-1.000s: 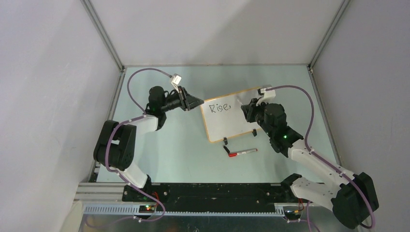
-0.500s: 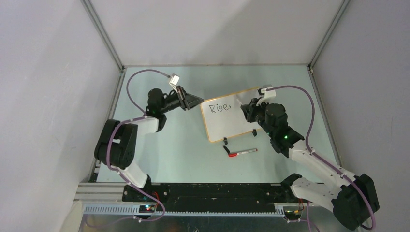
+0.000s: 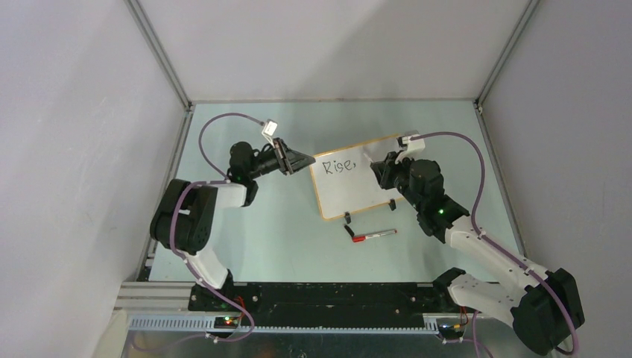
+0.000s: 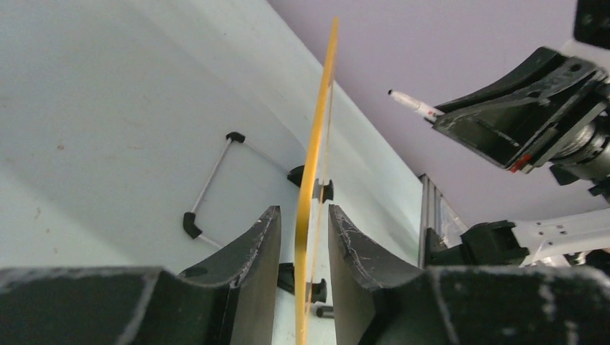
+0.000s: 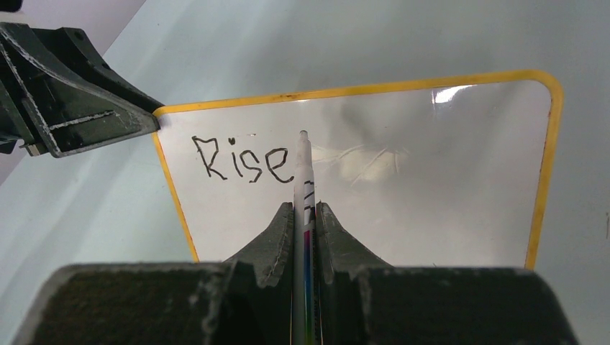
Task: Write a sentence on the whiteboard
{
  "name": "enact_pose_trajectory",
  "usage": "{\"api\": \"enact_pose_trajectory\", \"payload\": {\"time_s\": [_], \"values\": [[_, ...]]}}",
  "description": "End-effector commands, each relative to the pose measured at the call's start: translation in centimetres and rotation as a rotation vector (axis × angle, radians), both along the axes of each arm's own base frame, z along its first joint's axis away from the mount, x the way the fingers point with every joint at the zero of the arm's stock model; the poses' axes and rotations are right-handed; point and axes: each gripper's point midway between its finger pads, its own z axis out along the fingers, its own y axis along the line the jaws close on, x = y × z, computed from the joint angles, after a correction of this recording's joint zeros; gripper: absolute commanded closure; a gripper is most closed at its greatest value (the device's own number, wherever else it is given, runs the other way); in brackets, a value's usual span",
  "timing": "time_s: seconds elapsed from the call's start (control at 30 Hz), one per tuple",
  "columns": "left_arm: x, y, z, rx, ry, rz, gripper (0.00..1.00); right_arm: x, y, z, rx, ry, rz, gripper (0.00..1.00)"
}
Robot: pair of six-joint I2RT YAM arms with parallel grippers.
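Orange-framed whiteboard [image 3: 358,190] stands mid-surface [image 3: 261,224], sentence [image 3: 337,167] reading only "Rise,"; right tool [image 5: 305,208] clamps the marker [image 5: 302,180] beside it, left tool [image 4: 303,209] straddles its edge, grip unclear; pen pressure could shove the board, skewing letters.

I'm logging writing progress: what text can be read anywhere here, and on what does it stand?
"Rise," in black handwriting, on the small white, orange-framed whiteboard.
Print on the white marker in the right gripper: too blurred to read.
Print on the loose red-capped marker: too small to read.
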Motion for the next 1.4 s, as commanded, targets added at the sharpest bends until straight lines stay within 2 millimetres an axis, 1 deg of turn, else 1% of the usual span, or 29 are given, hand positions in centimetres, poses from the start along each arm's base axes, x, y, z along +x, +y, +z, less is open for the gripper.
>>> {"api": "enact_pose_trajectory", "payload": {"time_s": [0.0,0.17,0.27,0.3,0.33,0.43,0.5,0.7,0.8,0.83,0.87,0.9,1.0,1.17,1.27,1.37], "values": [[0.6,0.5,0.8,0.076,-0.070,0.028,0.65,0.4,0.2,1.2,0.029,-0.039,0.005,1.00],[0.8,0.1,0.2,0.089,-0.051,0.016,0.65,0.4,0.3,1.3,0.026,-0.033,0.016,1.00],[0.7,0.0,0.1,0.090,-0.049,0.009,0.69,0.4,0.4,1.1,0.014,-0.015,0.021,1.00],[0.7,-0.1,0.1,0.089,-0.049,0.008,0.74,0.5,0.4,1.3,0.014,-0.014,0.020,1.00],[0.7,-0.2,0.1,0.088,-0.048,0.007,0.76,0.5,0.4,0.9,0.007,-0.001,0.019,1.00],[0.6,-0.3,0.4,0.083,-0.052,-0.004,0.93,0.7,0.4,0.6,0.000,0.026,0.017,1.00],[0.6,-0.3,0.5,0.084,-0.054,-0.006,0.99,0.7,0.5,0.5,0.002,0.034,0.024,1.00],[0.5,-0.1,0.6,0.106,-0.059,-0.015,1.00,0.7,0.6,0.4,0.000,0.053,0.034,1.00],[0.6,0.3,0.2,0.133,-0.051,-0.022,1.00,0.7,0.9,0.5,-0.003,0.067,0.053,1.00],[0.5,0.3,-0.2,0.145,-0.029,-0.025,1.00,0.6,1.2,0.1,-0.007,0.084,0.071,1.00],[0.6,0.4,-0.1,0.155,-0.040,-0.025,1.00,0.7,1.3,0.4,-0.007,0.084,0.076,1.00],[0.6,0.5,-0.3,0.167,-0.038,-0.026,1.00,0.7,1.5,-0.1,-0.017,0.105,0.084,1.00],[0.8,0.6,-0.3,0.181,-0.043,-0.022,1.00,1.0,1.7,-0.5,-0.025,0.128,0.085,1.00],[0.8,0.7,-0.1,0.184,-0.048,-0.019,1.00,1.4,1.6,-0.7,-0.028,0.135,0.064,1.00],[0.7,0.6,-0.1,0.179,-0.049,-0.018,0.99,1.4,1.1,-1.3,-0.044,0.160,0.046,1.00],[0.6,0.5,0.1,0.166,-0.053,-0.024,0.99,1.5,1.0,-1.4,-0.047,0.163,0.036,1.00]]}}
